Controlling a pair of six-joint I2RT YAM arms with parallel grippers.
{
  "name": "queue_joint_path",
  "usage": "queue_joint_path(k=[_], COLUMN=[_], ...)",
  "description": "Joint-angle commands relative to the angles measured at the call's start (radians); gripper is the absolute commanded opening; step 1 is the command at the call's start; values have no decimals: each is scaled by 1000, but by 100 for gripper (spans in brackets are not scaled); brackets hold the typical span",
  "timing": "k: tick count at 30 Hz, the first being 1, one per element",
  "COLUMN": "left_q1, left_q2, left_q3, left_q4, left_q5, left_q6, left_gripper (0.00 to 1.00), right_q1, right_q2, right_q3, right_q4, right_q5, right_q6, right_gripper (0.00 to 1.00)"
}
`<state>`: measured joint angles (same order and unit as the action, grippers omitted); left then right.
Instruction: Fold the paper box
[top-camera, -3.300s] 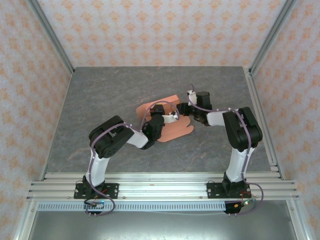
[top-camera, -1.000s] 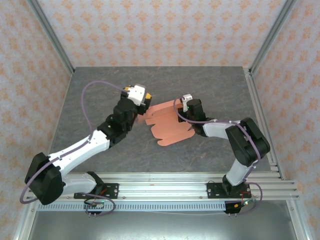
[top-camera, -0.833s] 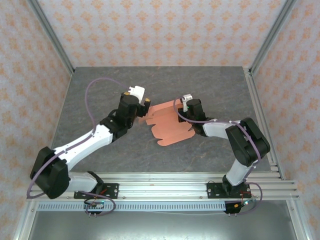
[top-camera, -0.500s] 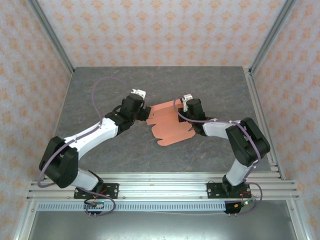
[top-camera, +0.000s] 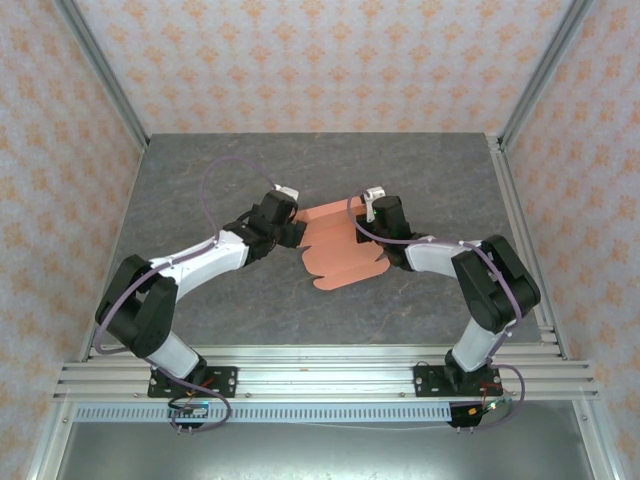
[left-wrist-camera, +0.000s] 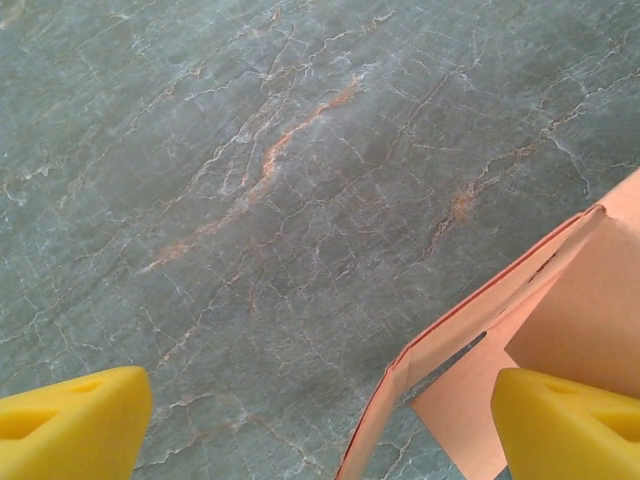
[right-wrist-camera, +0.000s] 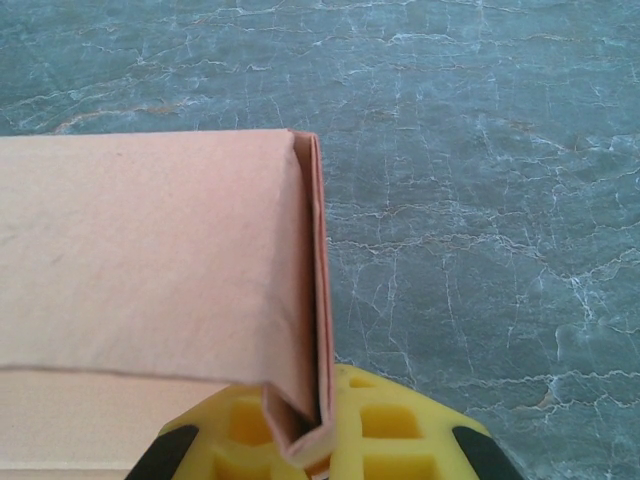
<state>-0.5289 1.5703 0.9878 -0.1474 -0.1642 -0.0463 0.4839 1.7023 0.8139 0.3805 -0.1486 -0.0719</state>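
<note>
No readable text, label, brand, number or sign appears on anything.

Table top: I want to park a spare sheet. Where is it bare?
Bare: the far table strip behind the paper box; the near patch between the arms. Crowded: mid-table, where left gripper and right gripper flank the box.

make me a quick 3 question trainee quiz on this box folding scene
1. True or false: the left gripper is open.
2. Which one pinches the folded edge of the box? A) left gripper B) right gripper C) both
3. Fill in: the box lies on a grey ___.
Key: 1 true; 2 B; 3 table
</note>
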Motion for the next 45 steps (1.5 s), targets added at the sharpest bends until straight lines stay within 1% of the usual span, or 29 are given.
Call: queue_joint_path(k=[1, 5, 10, 14, 15, 17, 19, 22, 24, 25, 26, 30, 32, 34, 36, 37, 39, 41, 43, 45], left_q1=[7, 7, 7, 7, 7, 9, 22, 51, 59, 58, 59, 58, 57, 47, 15, -9, -47, -60, -59, -57], left_q2=[13, 26, 51, 67, 66, 40, 2, -74, -124, -150, -173, -233, -238, -228, -216, -209, -187, -150, -109, -64], left_q3=[33, 44, 60, 56, 55, 33, 5, -60, -101, -124, -145, -229, -279, -318, -328, -323, -313, -304, -302, -292], left_q4=[72, 111, 125, 137, 130, 123, 109, 105, 94, 89, 86, 104, 174, 247, 274, 272, 284, 311, 347, 366], left_q5=[-23, -12, -15, -10, -13, -29, -23, 39, 59, 71, 83, 125, 189, 236, 232, 212, 181, 168, 159, 142], left_q6=[-46, -83, -120, -145, -147, -155, -185, -273, -339, -369, -407, -551, -620, -683, -719, -725, -726, -732, -740, -743], left_gripper=[86, 81, 78, 77, 79, 87, 92, 92, 92, 91, 88, 71, 61, 54, 52, 52, 56, 59, 58, 50], right_q1=[21, 39, 46, 54, 57, 57, 58, 56, 56, 56, 56, 57, 56, 56, 57, 58, 59, 58, 59, 59], right_q2=[-1, 4, 5, 11, 14, 20, 25, 31, 36, 41, 44, 47, 45, 40, 38, 39, 35, 34, 34, 34], right_q3=[29, 36, 36, 46, 49, 53, 53, 53, 54, 57, 59, 57, 54, 51, 48, 47, 44, 42, 39, 38], right_q4=[-14, -29, -29, -45, -50, -58, -57, -56, -52, -52, -53, -53, -52, -51, -51, -49, -48, -45, -40, -35], right_q5=[19, 34, 30, 51, 62, 98, 132, 149, 150, 150, 152, 154, 153, 155, 155, 155, 153, 152, 149, 149], right_q6=[3, -2, 10, 24, 26, 36, 47, 57, 61, 65, 67, 79, 88, 93, 98, 99, 99, 99, 98, 97], right_gripper=[4, 4, 4, 4, 3, 1, 0, 0, 0, 0, 0, 0, 0, 0, 0, 0, 0, 0, 0, 0])
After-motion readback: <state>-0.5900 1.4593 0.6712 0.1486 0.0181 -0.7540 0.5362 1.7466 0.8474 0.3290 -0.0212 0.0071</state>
